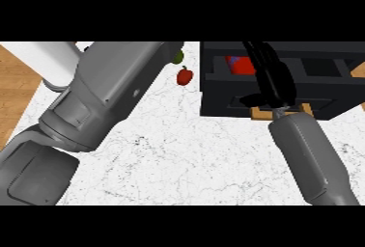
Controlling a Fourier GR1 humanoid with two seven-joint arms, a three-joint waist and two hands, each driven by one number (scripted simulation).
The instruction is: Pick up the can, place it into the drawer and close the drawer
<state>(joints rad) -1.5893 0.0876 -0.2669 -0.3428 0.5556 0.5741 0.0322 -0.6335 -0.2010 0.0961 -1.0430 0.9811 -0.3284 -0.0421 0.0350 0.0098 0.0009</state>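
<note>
White marble counter top, grey-veined; wooden floor at left edge; even, soft light.

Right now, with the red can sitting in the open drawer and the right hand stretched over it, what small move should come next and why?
Probably draw the right hand back off the black drawer, then push its front shut. The red can already lies inside, and the hand seems to hold nothing, though its fingers are hard to read. The drawer is open.

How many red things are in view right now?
2. A red pepper lies on the white counter, left of the black drawer unit. A red can sits inside the open drawer, beside the right robot hand. The left forearm may hide more.
</note>
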